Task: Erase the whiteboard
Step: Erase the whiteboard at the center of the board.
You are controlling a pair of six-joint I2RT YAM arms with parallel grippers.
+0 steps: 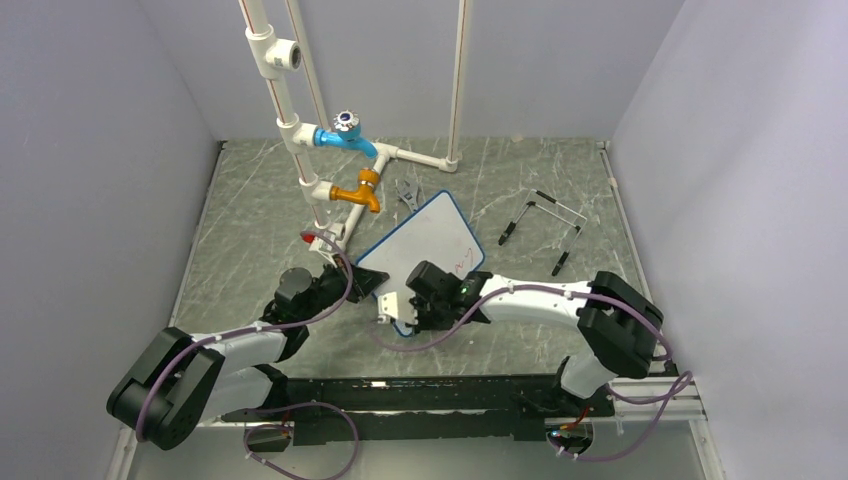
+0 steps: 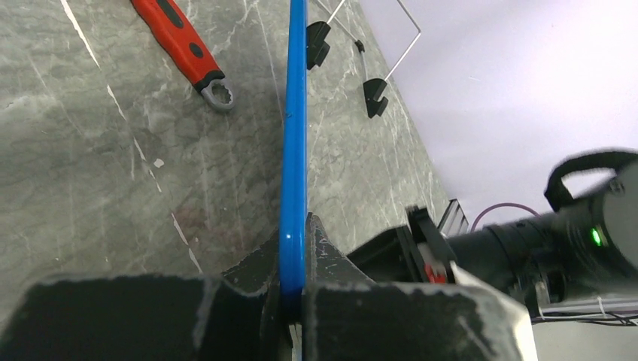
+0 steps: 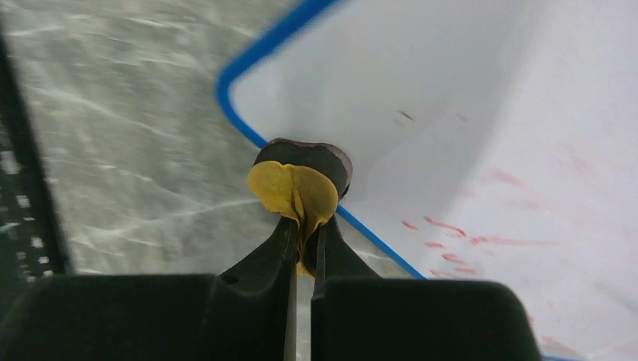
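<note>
Pressure matters now: my left gripper (image 2: 295,297) clamps the whiteboard (image 1: 432,238) by its blue frame, near the middle of the table (image 1: 250,215), while my right gripper (image 3: 303,252) pinches a yellow eraser pad (image 3: 299,180) at the board's rim. I should sweep it flat and steady across the red marks (image 3: 450,226).

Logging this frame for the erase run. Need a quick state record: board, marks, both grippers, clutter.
board: whiteboard, blue frame
left gripper: shut on the whiteboard's edge
right gripper: shut on eraser, yellow and black
eraser position: at the frame near a corner; contact unclear
marks: red marks on the face, not yet erased
clutter: red wrench, wire stand, pipe rig
</note>
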